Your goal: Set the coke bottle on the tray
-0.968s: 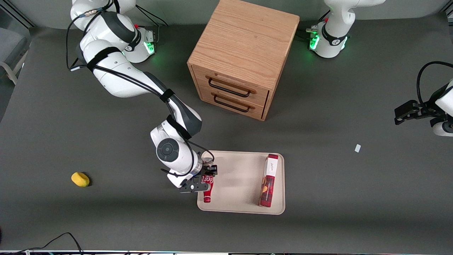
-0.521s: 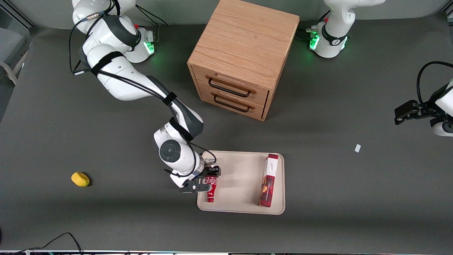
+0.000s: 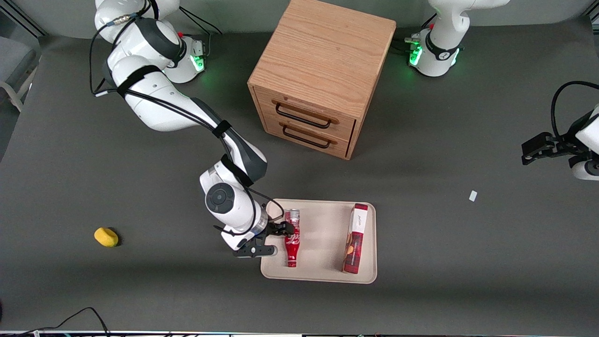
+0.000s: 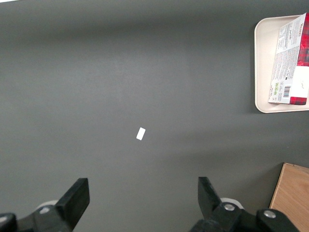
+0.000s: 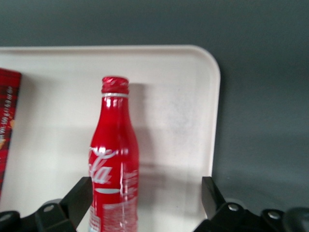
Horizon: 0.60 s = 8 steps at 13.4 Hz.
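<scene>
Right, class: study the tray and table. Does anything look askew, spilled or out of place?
Yes. The coke bottle lies on its side on the tray, not upright, beside a red-and-white box. The open gripper sits at the tray's edge beside the bottle. Nothing looks spilled. A yellow object lies on the table toward the working arm's end.

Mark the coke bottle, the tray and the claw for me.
coke bottle (image 3: pixel 292 238), front view, on its red body.
tray (image 3: pixel 323 234), front view, on bare floor between the bottle and the box.
claw (image 3: pixel 270 239), front view, midway between its open fingertips, at the tray's edge.
</scene>
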Each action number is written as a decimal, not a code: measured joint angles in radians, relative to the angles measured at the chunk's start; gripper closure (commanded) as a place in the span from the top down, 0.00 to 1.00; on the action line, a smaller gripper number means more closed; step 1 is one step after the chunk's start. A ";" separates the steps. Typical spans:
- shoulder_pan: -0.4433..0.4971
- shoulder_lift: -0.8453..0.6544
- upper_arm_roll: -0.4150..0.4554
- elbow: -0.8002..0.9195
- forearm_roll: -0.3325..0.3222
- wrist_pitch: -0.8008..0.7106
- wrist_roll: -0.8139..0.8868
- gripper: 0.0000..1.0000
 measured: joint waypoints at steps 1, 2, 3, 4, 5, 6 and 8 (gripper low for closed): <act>-0.009 -0.029 0.000 0.001 0.000 -0.040 0.000 1.00; -0.029 -0.070 0.001 -0.001 0.000 -0.095 0.000 1.00; -0.058 -0.118 0.006 -0.009 0.000 -0.146 0.000 1.00; -0.098 -0.179 0.011 -0.038 0.000 -0.181 0.000 1.00; -0.141 -0.247 0.015 -0.087 0.000 -0.200 -0.005 1.00; -0.182 -0.315 0.015 -0.147 -0.001 -0.212 -0.025 1.00; -0.255 -0.453 0.004 -0.277 0.004 -0.248 -0.120 1.00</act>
